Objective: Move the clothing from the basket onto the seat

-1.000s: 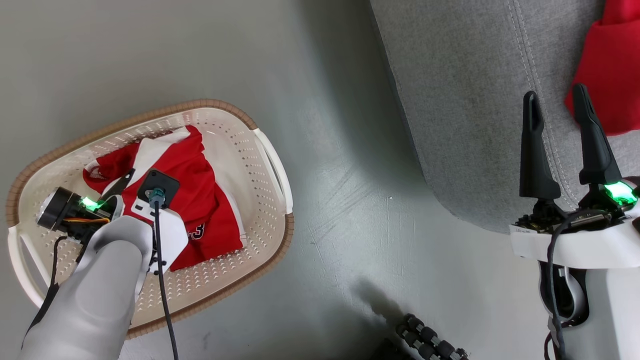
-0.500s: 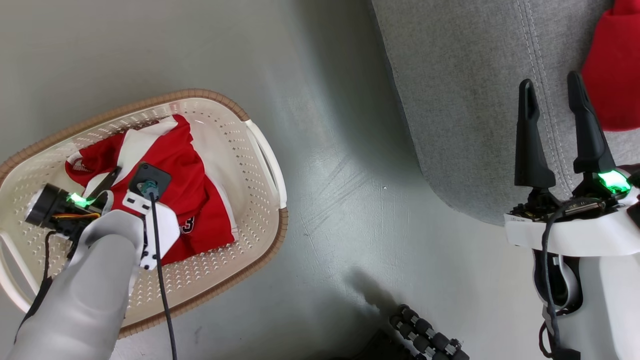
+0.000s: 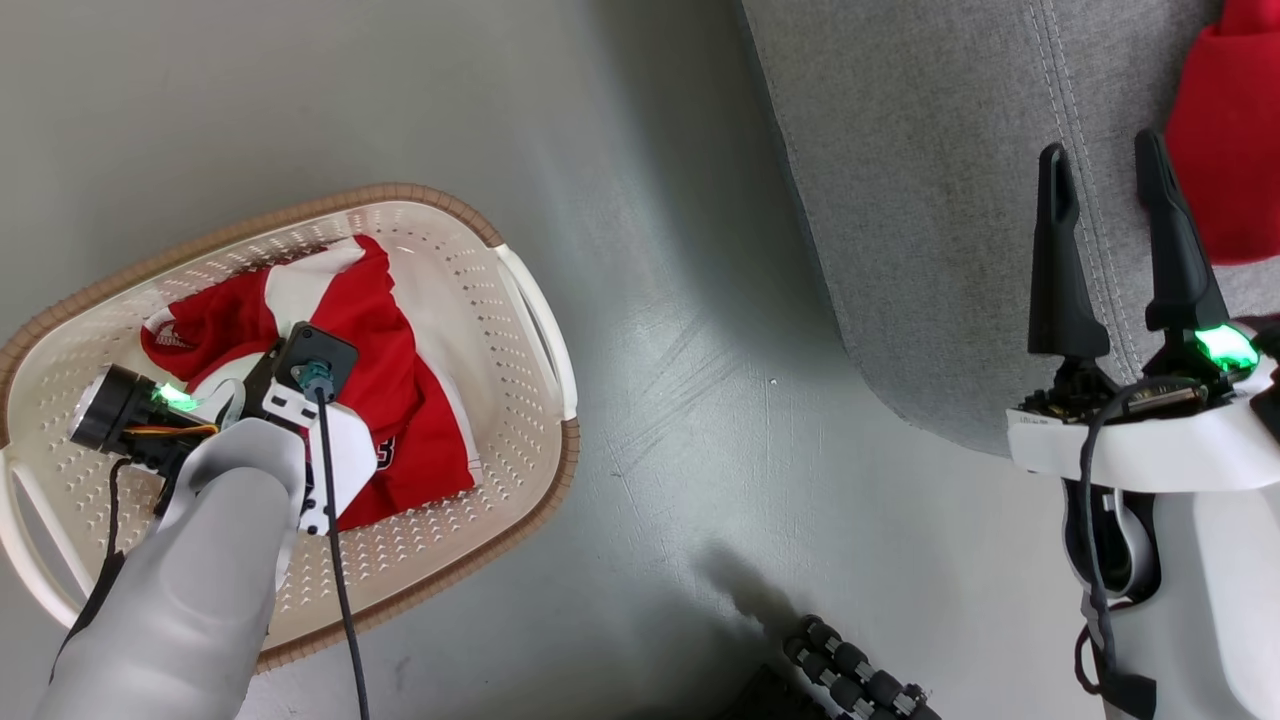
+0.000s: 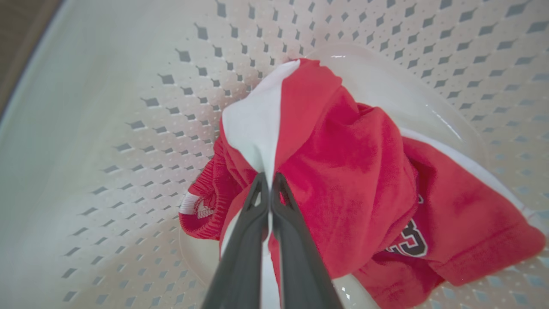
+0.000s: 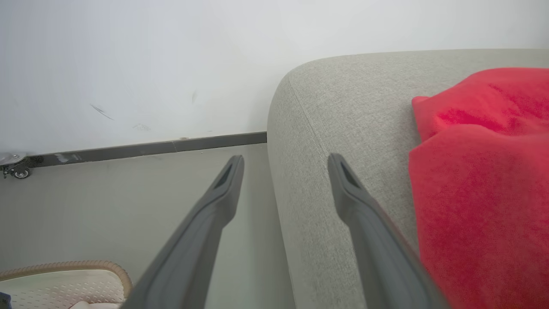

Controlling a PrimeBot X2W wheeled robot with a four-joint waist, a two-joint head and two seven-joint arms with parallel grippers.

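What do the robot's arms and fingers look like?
The left arm is smooth, rounded and pale grey; the right arm is white. Each ends in two long, thin, dark fingers. A green light glows at each wrist, and black cables run along both arms.

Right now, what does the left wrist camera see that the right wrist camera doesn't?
Left wrist view, not the right wrist one: the left gripper shut on the white stripe of a red garment inside the basket, and a number printed on that garment. Right wrist view, not the left wrist one: the right gripper open near the grey seat, a red cloth lying on it, the wall and the floor. Both share the basket, whose brown rim peeks into the right wrist view's corner, and red fabric.
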